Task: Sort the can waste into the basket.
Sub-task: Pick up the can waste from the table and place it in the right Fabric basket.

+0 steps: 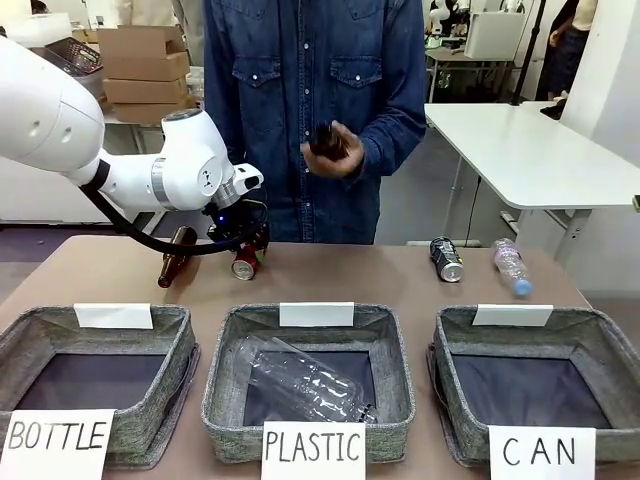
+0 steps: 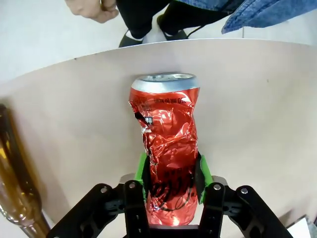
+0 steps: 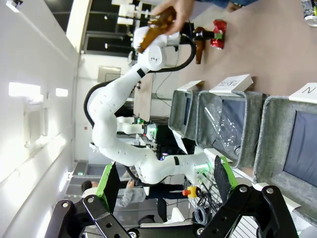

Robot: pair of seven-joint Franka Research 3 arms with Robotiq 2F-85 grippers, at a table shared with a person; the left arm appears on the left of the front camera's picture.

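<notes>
My left gripper [image 1: 246, 247] [image 2: 172, 174] is shut on the red can [image 1: 245, 263] [image 2: 167, 130], its green pads [image 2: 142, 171] pinching the crushed lower half. The can sits at the far middle-left of the table. The dark can [image 1: 446, 259] lies on the table at the far right, behind the grey CAN basket [image 1: 462, 420], which holds nothing. My right gripper [image 3: 163, 181] hangs open off the table with nothing between its fingers; the red can [image 3: 218, 33] and the CAN basket [image 3: 277, 144] show far off in its view.
A brown glass bottle [image 1: 175, 257] [image 2: 15, 178] lies just left of the held can. The person's hand holds another brown bottle [image 1: 330, 143]. A clear plastic bottle [image 1: 511, 266] lies by the dark can. The PLASTIC basket [image 1: 222, 390] holds a clear bottle; the BOTTLE basket [image 1: 150, 420] stands left.
</notes>
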